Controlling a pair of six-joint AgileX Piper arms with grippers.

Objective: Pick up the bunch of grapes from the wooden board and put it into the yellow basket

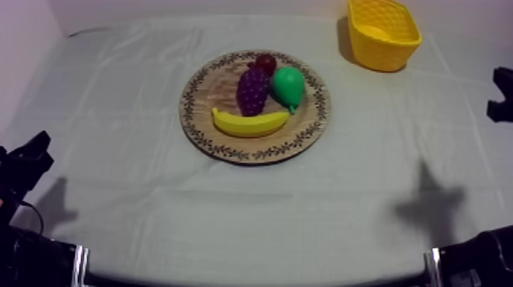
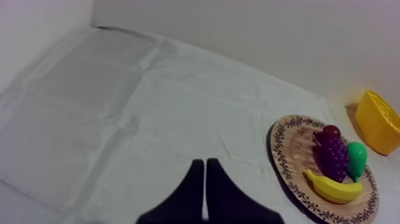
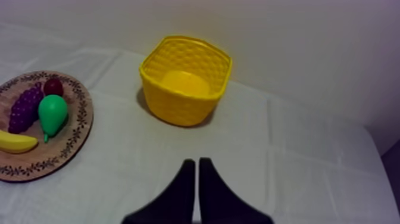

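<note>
Purple plastic bunch of grapes (image 1: 253,89) lies at the centre of the round wooden board (image 1: 200,99) with patterned rim, a small red fruit (image 1: 266,62) at its 12 o'clock, a green pear (image 1: 288,85) against it at 3 and a yellow banana (image 1: 250,123) at 6. The yellow woven basket (image 1: 382,55) stands at the board's 2 o'clock. Both the left gripper (image 2: 205,161) and the right gripper (image 3: 196,159) hang with fingers pressed together. Best bet: the right one spreads, descends from above and pinches the bunch's 6 o'clock end, where the pear leaves room.

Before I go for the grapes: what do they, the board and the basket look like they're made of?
The bunch of grapes looks like moulded plastic: dark purple, bumpy, slight sheen. The wooden board seems real wood: brown grain, matte, dark pattern round the rim. The yellow basket is probably plastic: one even yellow, woven-look lattice walls.
</note>
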